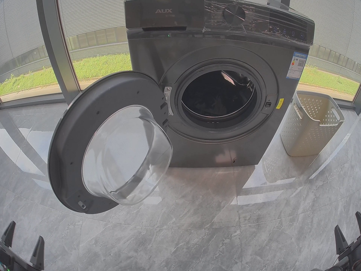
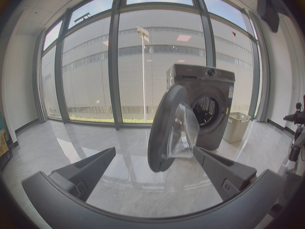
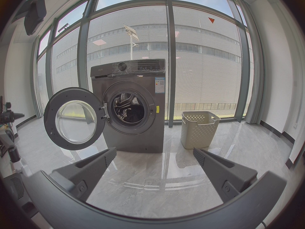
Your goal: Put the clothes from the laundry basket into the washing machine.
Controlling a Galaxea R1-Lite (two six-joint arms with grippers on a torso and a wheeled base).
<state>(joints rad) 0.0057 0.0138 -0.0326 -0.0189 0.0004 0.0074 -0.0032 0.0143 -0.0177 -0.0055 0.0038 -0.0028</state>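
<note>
A dark grey washing machine (image 1: 222, 53) stands straight ahead, its round door (image 1: 101, 143) swung wide open to the left. Dark clothes (image 3: 135, 110) lie inside the drum (image 1: 218, 95). A cream perforated laundry basket (image 1: 312, 123) sits on the floor to the machine's right; no clothes show over its rim. My left gripper (image 1: 22, 241) hangs low at the near left, open with nothing in it. My right gripper (image 1: 349, 230) is low at the near right, also open and bare. Both are well back from the machine. The left wrist view shows the left gripper (image 2: 154, 158), the right wrist view the right gripper (image 3: 154, 158).
Polished grey tile floor (image 1: 210, 215) spreads between me and the machine. The open door juts out into the left side of that space. Tall windows (image 1: 94, 27) close the room behind the machine. In each wrist view my other arm shows off to the side.
</note>
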